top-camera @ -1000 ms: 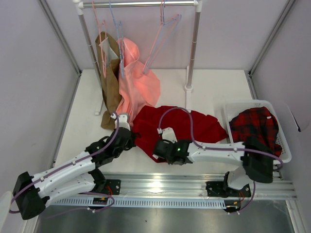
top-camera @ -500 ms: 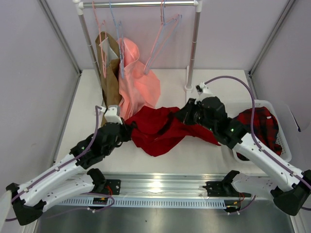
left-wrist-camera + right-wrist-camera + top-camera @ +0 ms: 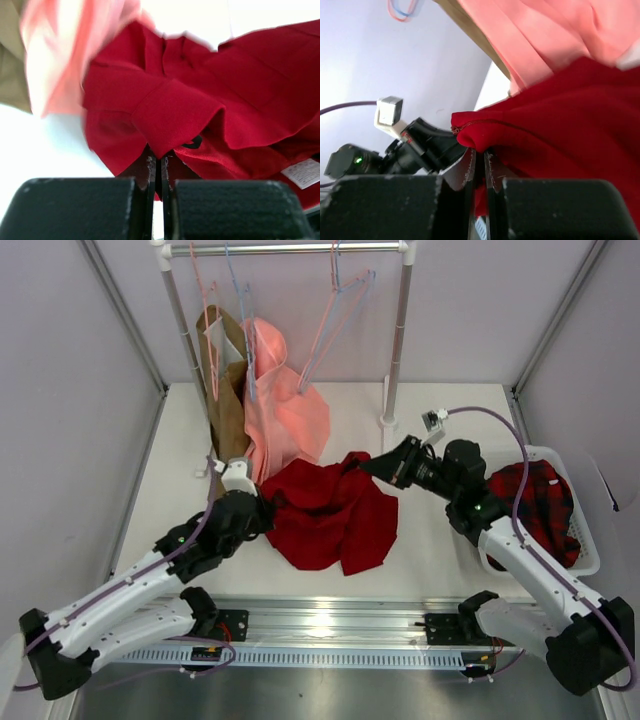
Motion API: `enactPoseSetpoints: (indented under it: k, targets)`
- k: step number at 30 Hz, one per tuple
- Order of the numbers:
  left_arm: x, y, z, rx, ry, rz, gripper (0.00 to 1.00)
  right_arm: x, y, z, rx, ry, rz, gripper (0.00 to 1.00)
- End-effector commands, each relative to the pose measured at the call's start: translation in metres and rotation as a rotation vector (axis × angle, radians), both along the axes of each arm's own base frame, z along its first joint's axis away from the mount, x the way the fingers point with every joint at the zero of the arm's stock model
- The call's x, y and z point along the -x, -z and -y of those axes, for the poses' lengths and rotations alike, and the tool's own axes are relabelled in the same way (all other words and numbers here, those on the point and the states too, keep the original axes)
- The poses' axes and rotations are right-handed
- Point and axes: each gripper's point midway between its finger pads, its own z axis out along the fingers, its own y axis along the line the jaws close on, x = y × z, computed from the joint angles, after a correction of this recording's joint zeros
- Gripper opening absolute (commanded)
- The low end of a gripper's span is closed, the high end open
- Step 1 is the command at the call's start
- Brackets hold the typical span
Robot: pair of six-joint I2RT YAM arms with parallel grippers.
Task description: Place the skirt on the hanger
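The skirt (image 3: 335, 522) hangs bunched above the surface (image 3: 440, 420) between the two arms, just below the pink garment (image 3: 285, 415). The left tool (image 3: 263, 508) is clamped tight on its left edge. The right tool (image 3: 372, 465) pinches its upper right corner.

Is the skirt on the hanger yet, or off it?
Off. The skirt is bunched low over the table, pinched at opposite edges by the left gripper and right gripper; the hanger hangs bare on the rail.
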Motion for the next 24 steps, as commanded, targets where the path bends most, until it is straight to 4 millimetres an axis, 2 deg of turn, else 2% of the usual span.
enactPoseSetpoints:
  k: [1, 3, 4, 6, 7, 8, 10, 11, 14, 18, 24]
  targets:
    - [-0.004, 0.029, 0.013, 0.069, 0.003, -0.072, 0.00, 0.022, 0.013, 0.010, -0.113, -0.066, -0.028, 0.00]
    - [-0.003, 0.053, 0.014, 0.102, 0.018, -0.137, 0.00, 0.026, 0.028, 0.019, -0.128, -0.049, -0.052, 0.00]
    - [-0.005, 0.056, 0.017, 0.133, 0.027, -0.133, 0.00, 0.031, 0.054, 0.023, -0.110, -0.040, -0.100, 0.00]
    - [-0.007, 0.069, 0.011, 0.152, 0.011, -0.159, 0.00, 0.036, 0.076, 0.030, -0.096, -0.021, -0.132, 0.00]
    - [-0.009, 0.067, 0.014, 0.178, 0.031, -0.158, 0.00, 0.041, 0.083, 0.032, -0.099, -0.021, -0.137, 0.00]
    - [-0.013, 0.070, 0.009, 0.182, 0.017, -0.161, 0.00, 0.046, 0.107, 0.036, -0.089, -0.013, -0.176, 0.00]
    - [-0.013, 0.078, 0.008, 0.188, 0.025, -0.196, 0.00, 0.053, 0.128, 0.041, -0.091, -0.013, -0.220, 0.00]
    - [-0.017, 0.083, 0.001, 0.192, 0.002, -0.207, 0.00, 0.059, 0.149, 0.044, -0.082, -0.008, -0.256, 0.00]
    - [-0.019, 0.096, -0.003, 0.218, -0.004, -0.246, 0.00, 0.072, 0.177, 0.049, -0.067, -0.013, -0.295, 0.00]
    - [-0.014, 0.113, 0.007, 0.252, 0.036, -0.318, 0.00, 0.076, 0.202, 0.054, -0.034, 0.007, -0.334, 0.00]
    - [-0.006, 0.137, 0.019, 0.310, 0.076, -0.412, 0.00, 0.072, 0.220, 0.058, 0.023, 0.026, -0.366, 0.00]
